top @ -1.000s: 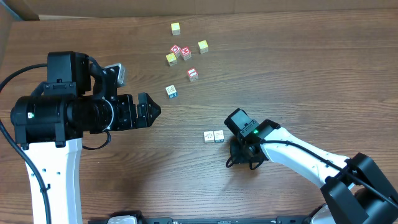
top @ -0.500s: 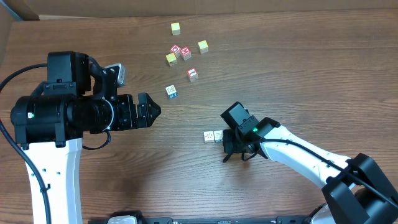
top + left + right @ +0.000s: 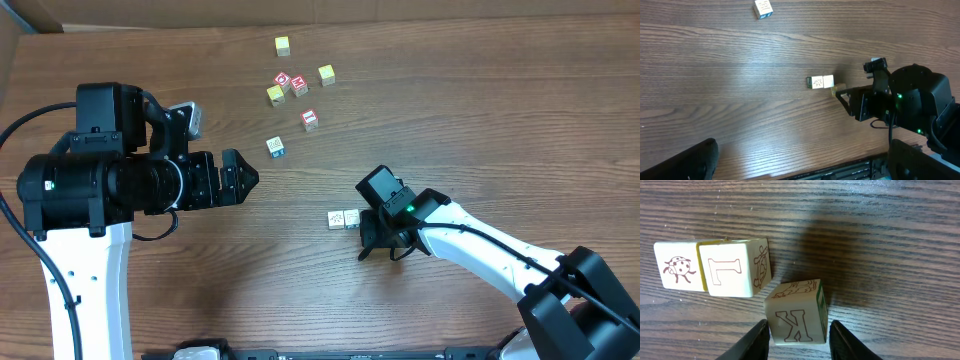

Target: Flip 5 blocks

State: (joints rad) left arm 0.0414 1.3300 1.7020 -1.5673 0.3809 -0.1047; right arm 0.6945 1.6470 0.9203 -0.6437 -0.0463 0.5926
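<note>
With the K-faced block (image 3: 795,315) between its part-open fingertips, the right gripper (image 3: 799,339) is just beside the touching L block (image 3: 735,275) and ladybug block (image 3: 679,271). The left gripper (image 3: 240,177) is hovering spread wide, well apart.

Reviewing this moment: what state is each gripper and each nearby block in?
left gripper: open, empty.
right gripper: part open around K block.
K block: ungripped between the fingers, K face towards the wrist camera.
L block: on the table, touching ladybug block.
ladybug block: on the table, ladybug face up.
blue-edged block: alone on the table, ungripped.
</note>
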